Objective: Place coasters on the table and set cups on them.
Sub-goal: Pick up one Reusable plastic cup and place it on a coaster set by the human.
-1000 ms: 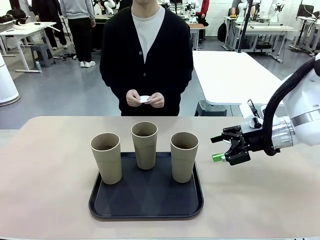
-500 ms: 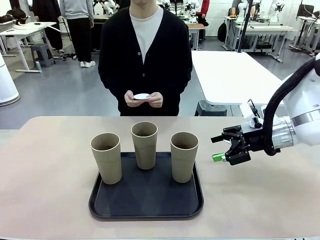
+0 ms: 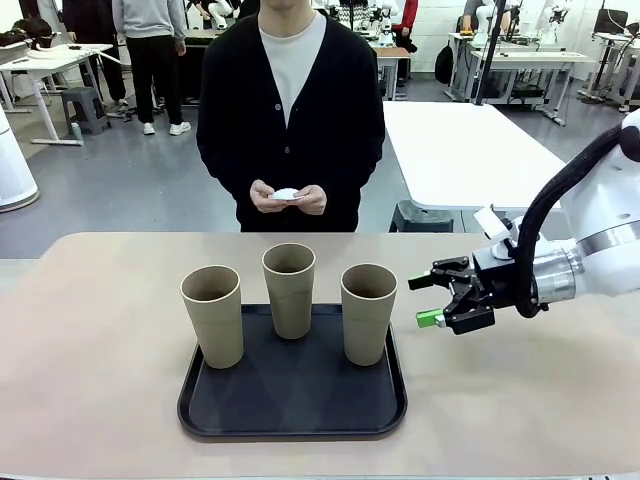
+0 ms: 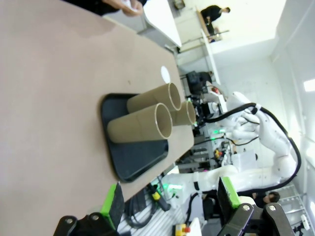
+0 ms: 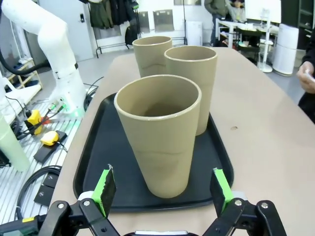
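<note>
Three tan cups stand on a black tray [image 3: 290, 427] on the table [image 3: 100, 400]: a left cup [image 3: 212, 318], a middle cup [image 3: 289, 292] and a right cup [image 3: 368, 315]. The person across the table holds the white coasters [image 3: 287, 194] in both hands at waist height. My right gripper [image 3: 423, 301] hovers open just right of the right cup, level with its upper half. In the right wrist view that cup [image 5: 160, 132] stands ahead of my open right gripper [image 5: 162, 189]. My left gripper [image 4: 170, 199] is open and empty, well away from the cups [image 4: 140, 123].
The tray [image 5: 98, 147] reaches past the cups toward the near table edge. The person's hand [image 5: 306, 76] is at the far side. A white table [image 3: 460, 150] stands behind on the right. Bare tabletop lies left and right of the tray.
My right gripper has moved a little left, closer to the right cup. The person has shifted the coasters slightly between the hands.
</note>
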Robot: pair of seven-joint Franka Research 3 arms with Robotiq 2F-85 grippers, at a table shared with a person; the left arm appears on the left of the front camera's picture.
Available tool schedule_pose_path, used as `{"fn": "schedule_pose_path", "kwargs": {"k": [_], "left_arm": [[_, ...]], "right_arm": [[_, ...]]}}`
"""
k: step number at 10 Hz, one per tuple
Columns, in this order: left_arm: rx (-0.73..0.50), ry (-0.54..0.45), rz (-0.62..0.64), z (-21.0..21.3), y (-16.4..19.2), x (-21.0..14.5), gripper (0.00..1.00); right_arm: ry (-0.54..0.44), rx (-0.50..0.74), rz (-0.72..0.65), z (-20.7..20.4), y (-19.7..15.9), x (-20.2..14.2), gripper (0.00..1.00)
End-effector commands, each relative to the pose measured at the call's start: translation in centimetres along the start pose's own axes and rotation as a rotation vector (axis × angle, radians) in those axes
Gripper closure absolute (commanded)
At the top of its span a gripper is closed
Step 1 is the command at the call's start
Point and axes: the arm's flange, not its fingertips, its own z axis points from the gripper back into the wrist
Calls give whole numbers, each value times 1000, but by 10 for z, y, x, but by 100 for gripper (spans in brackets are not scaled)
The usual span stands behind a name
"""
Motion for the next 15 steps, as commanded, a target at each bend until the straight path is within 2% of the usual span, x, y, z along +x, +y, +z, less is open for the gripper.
{"fn": "schedule_pose_path", "kwargs": {"k": [1,8,15], "left_arm": [[-9,-6,-7,2,-1,0,0],[-9,-6,-7,2,-1,0,0],[-9,-6,-7,2,-1,0,0]], "right_arm": [[-29,6,4,-7,-7,-8,0],[-75,-8,73,-31,-9,-22,0],[-96,2,76,-51,-11,-28,0]]}}
